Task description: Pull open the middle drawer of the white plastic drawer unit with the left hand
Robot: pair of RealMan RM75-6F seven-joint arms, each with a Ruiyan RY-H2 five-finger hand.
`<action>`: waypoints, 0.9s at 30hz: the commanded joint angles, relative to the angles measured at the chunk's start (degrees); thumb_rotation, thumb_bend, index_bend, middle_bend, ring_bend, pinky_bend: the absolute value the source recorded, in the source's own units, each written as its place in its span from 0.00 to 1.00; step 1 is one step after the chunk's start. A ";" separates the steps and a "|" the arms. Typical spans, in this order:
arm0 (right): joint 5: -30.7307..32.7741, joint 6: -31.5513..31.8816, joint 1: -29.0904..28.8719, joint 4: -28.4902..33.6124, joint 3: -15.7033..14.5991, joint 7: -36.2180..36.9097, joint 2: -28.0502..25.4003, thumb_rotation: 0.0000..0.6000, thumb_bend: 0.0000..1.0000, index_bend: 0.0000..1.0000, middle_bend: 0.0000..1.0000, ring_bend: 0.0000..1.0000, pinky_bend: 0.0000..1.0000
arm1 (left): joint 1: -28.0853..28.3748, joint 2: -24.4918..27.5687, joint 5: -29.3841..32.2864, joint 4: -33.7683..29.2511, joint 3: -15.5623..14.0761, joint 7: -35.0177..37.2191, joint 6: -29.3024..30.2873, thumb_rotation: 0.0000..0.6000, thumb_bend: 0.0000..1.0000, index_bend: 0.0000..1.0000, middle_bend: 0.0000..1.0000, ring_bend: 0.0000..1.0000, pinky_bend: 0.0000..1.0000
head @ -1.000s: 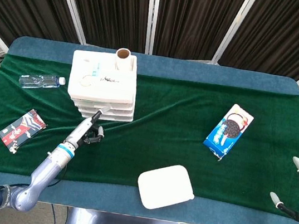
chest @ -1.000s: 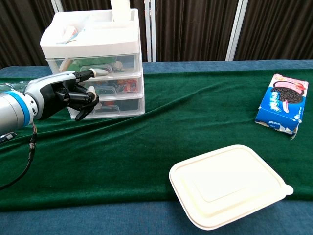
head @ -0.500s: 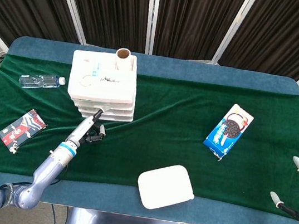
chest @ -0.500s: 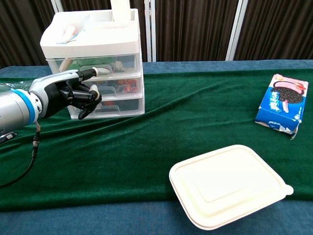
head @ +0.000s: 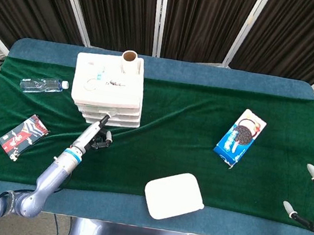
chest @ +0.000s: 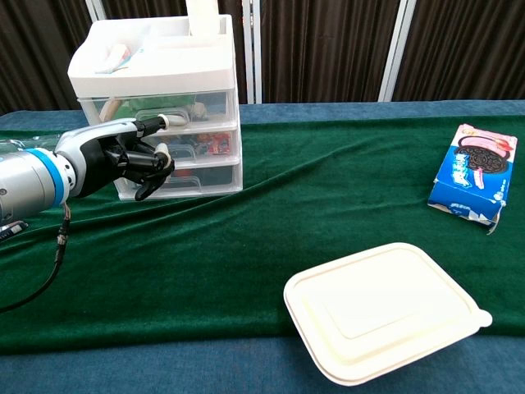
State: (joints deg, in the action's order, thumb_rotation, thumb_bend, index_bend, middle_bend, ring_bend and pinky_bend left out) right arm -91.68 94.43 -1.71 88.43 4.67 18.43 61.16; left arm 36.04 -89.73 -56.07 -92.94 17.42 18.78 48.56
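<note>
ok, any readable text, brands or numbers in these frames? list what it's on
None can be read for certain.
Blue cookie box: printing around the sandwich-cookie picture, too blurred to read.
Water bottle: label too small.
Red and black packet: markings too small.
White drawer unit: contents show print, all unreadable.
White lidded container: no text visible.

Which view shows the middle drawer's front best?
The chest view: it faces the middle drawer head-on, with the left hand just before its left part. The head view looks down on the drawer unit, showing its top and only thin drawer edges.
</note>
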 commanded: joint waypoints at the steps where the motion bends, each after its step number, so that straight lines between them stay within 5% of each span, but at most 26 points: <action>1: -0.04 -0.01 -0.01 0.03 -0.03 -0.08 0.01 1.00 0.08 0.06 0.00 0.00 0.00 | 0.25 0.19 -0.17 -0.15 -0.02 -0.21 -0.30 1.00 0.95 0.00 0.83 0.70 0.75; 27: -0.07 0.22 0.08 0.17 0.00 -0.18 -0.03 1.00 0.08 0.06 0.00 0.00 0.00 | -0.76 1.03 -3.58 -2.47 -1.59 1.70 -0.10 1.00 0.95 0.00 0.83 0.70 0.75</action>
State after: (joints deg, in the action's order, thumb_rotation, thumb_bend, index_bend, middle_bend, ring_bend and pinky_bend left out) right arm -91.75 94.66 -1.63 88.60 4.67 18.26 61.12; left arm 35.28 -88.72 -59.66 -95.40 15.82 20.48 48.46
